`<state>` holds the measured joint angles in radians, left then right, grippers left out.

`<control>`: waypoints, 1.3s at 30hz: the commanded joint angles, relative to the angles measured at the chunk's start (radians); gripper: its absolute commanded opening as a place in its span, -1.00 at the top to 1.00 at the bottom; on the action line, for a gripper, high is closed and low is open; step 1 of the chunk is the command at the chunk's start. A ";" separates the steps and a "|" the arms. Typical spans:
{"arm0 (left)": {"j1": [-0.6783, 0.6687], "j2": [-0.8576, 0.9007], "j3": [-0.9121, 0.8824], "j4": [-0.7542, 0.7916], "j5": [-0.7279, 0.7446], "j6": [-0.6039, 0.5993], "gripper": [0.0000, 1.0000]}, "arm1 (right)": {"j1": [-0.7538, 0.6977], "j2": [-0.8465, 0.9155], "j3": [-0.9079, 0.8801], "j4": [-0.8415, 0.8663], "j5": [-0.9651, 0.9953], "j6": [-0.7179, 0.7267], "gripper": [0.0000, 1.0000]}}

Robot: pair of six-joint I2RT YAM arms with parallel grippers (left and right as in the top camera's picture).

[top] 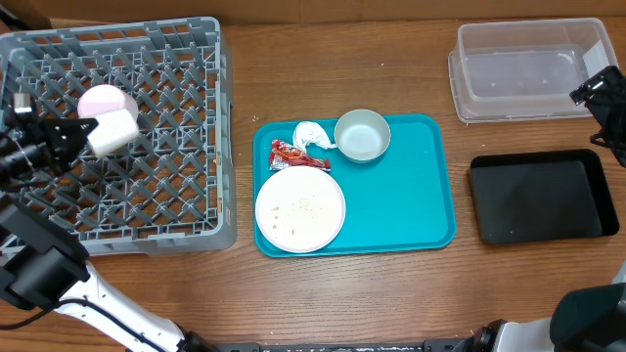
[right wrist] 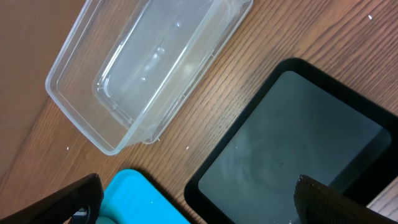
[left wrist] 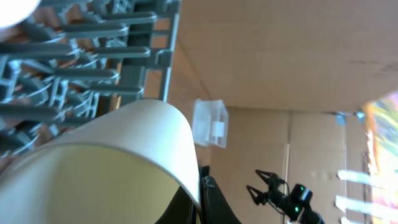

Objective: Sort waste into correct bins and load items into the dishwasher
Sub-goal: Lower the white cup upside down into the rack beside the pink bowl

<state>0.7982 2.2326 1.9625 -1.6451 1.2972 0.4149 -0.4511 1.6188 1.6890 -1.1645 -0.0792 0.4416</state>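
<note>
Now, cup point(top: 119, 130): clamped in left gripper point(top: 90, 134) over rack point(top: 176, 78), nine o'clock, for loading.
Right gripper point(right wrist: 198, 185): apart, idle, three o'clock.

Wooden table point(top: 342, 293) carried four items, each directly on it. Grey rack point(top: 223, 127) sat at the left. Teal tray point(top: 411, 186) lay at centre, beside the rack, apart. Clear bin point(top: 523, 73) stood far right; black bin point(top: 543, 196) lay nearer, not touching it.

Bright, even light, soft shadows. Left wrist view: white cylindrical cup point(left wrist: 93, 162) blurred at seven o'clock, blown-out glare at four o'clock.
</note>
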 commanded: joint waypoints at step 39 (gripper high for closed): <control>-0.005 -0.029 -0.366 0.518 -0.503 -0.536 0.92 | -0.001 -0.002 0.013 0.003 0.000 0.003 -0.99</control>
<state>0.7887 2.1483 1.6199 -1.1088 1.2736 -0.0971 -0.4507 1.6188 1.6890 -1.1645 -0.0788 0.4412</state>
